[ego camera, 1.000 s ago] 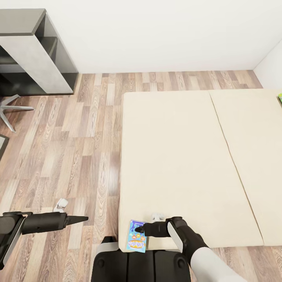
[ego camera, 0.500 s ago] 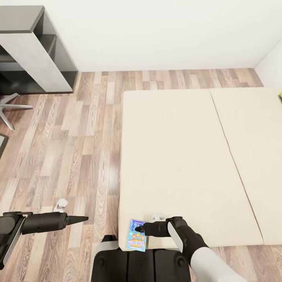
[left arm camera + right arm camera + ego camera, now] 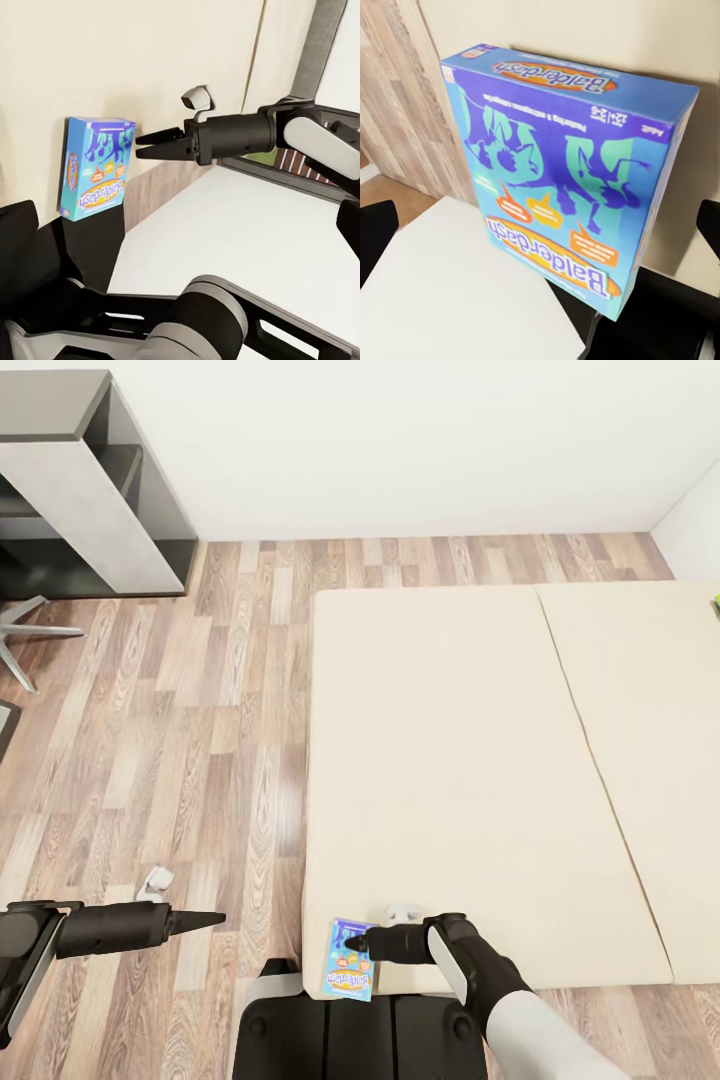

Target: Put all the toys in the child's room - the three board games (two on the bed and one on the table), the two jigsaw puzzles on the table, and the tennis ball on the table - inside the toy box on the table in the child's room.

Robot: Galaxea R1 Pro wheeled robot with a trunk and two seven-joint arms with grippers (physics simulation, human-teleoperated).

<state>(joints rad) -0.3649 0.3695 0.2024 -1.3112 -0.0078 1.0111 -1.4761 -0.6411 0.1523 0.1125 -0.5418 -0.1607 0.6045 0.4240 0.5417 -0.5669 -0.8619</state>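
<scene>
The blue cartoon board game (image 3: 349, 960) lies on the near left corner of the beige bed (image 3: 450, 760). It shows close up in the right wrist view (image 3: 570, 180), casting a shadow on the mattress. My right gripper (image 3: 362, 942) has its fingers open near the box's edge, as seen in the left wrist view (image 3: 139, 151). My left gripper (image 3: 216, 918) is open with nothing in it, over the wood floor left of the bed. A green sliver (image 3: 716, 600) lies at the bed's far right edge.
A dark grey and light grey shelf unit (image 3: 90, 490) stands against the white wall at the back left. Chair legs (image 3: 30, 630) reach in at the left edge. Wood-plank floor (image 3: 200, 710) lies between the unit and the bed. My own dark base (image 3: 360, 1040) is below.
The whole picture has shifted slightly, so the camera moved. Both arms and the blue board game keep their places relative to each other.
</scene>
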